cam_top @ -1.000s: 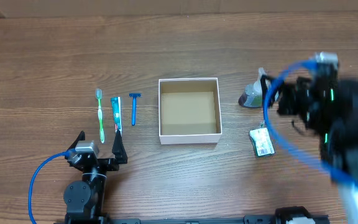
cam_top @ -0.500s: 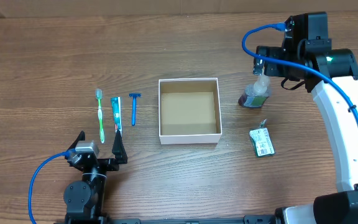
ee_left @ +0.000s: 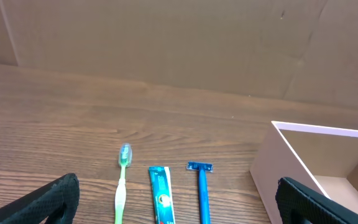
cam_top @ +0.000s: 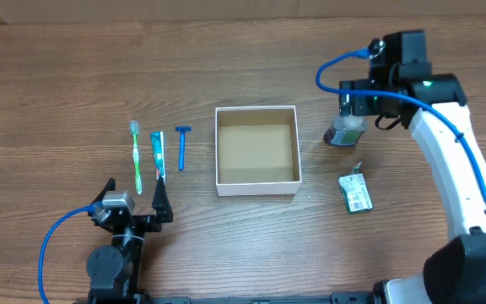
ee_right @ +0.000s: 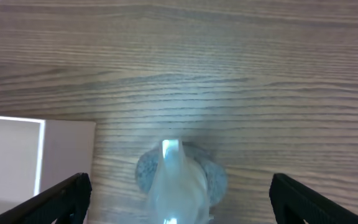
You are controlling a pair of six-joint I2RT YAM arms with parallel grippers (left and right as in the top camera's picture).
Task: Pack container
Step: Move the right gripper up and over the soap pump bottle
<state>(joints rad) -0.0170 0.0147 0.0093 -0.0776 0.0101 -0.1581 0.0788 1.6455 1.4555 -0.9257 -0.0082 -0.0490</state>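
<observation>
We see the container (cam_top: 256, 150) flat at the middle of the surface (cam_top: 226, 67), open side up, with white walls and a brown floor.

Left of it, three items lie side by side and apart from it:
- green toothbrush (cam_top: 137, 156)
- toothpaste tube (cam_top: 157, 154)
- blue razor (cam_top: 181, 146), nearest the container

Right of it:
- clear pump bottle (cam_top: 344, 131), upright, near the container's far right corner, not touching
- green packet (cam_top: 356, 192), flat, on the near side of the bottle

Right fingers (ee_right: 64, 202) are spread wide and hang over the bottle. In the right wrist view the pump head sits between them, and we see no contact.

Left fingers (ee_left: 42, 205) are also spread wide and grip nothing. They sit low at the near left of the surface, pointed toward the toothbrush, tube and razor, short of all three. The left wrist view catches a container corner at its right edge.
</observation>
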